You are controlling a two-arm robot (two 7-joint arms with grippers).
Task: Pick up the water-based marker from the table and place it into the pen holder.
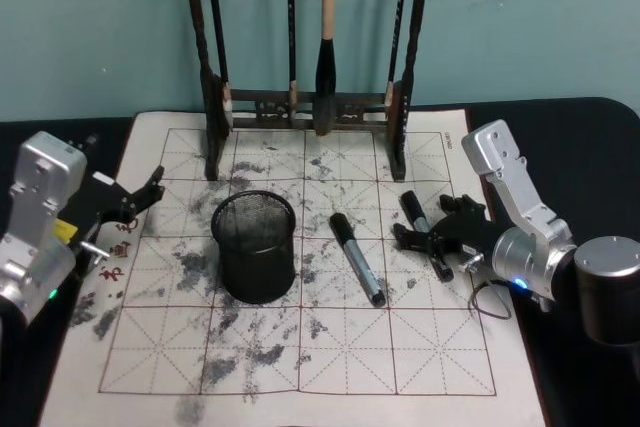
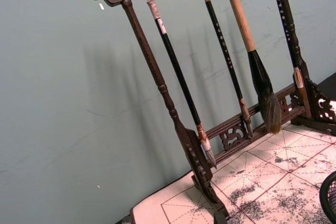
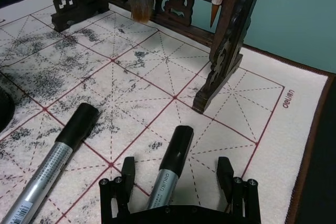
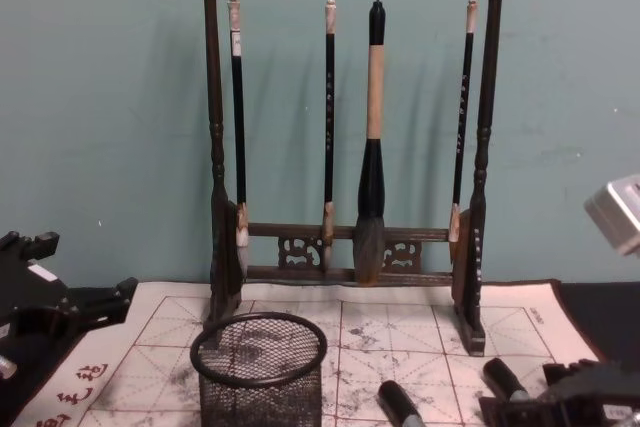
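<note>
Two markers (image 1: 357,259) lie on the surface (image 1: 580,122), right of the pen holder (image 1: 255,247). Left gripper (image 1: 140,205) idles at the mat's (image 1: 200,367) left edge. Right gripper (image 3: 176,163), fingers (image 3: 127,169) open, straddles the right-hand marker (image 3: 176,145); off-centre closure may roll it away.

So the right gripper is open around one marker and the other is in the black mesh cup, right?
The head view shows the other black-capped silver marker lying on the white gridded mat beside the round black mesh cup, not in it. The right gripper is open around its marker.
</note>
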